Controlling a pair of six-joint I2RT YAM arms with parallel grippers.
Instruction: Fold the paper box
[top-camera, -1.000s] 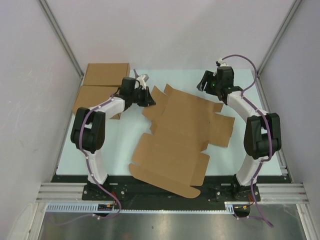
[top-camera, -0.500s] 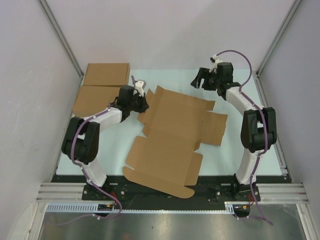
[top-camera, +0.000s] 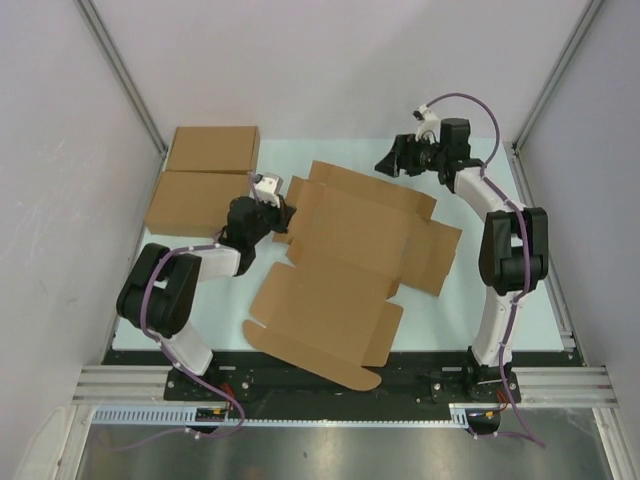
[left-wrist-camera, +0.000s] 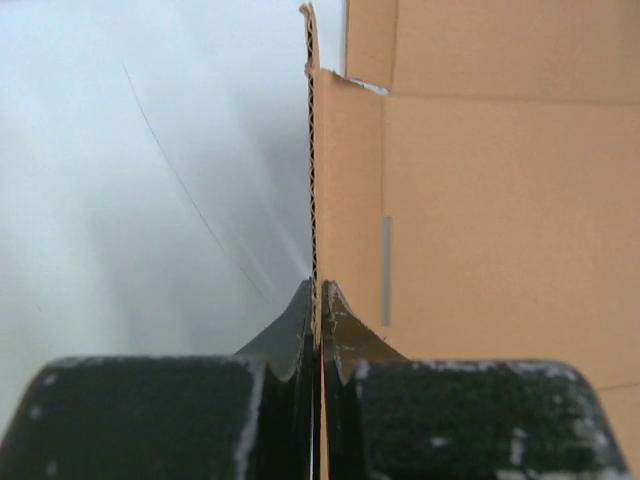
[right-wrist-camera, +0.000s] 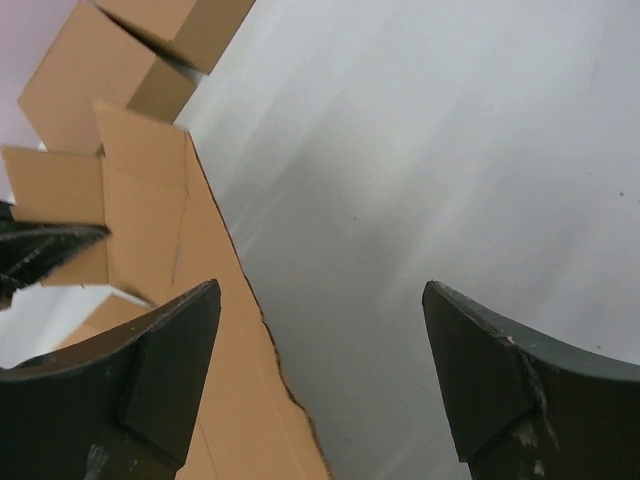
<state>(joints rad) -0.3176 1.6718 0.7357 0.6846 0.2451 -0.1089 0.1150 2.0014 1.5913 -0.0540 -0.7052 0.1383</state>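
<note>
With no fold judged done, the paper box is laid flat at the bench middle, a flap clamped by the left gripper, the right gripper held open, empty.

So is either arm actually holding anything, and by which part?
The left gripper pinches the cardboard sheet by the thin edge of a side flap. The right gripper is open and holds nothing.

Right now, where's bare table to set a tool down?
Near right, between the paper box and the right arm; also the far strip between the flat boxes and right gripper. Crowded left, where the left gripper pinches it.
</note>
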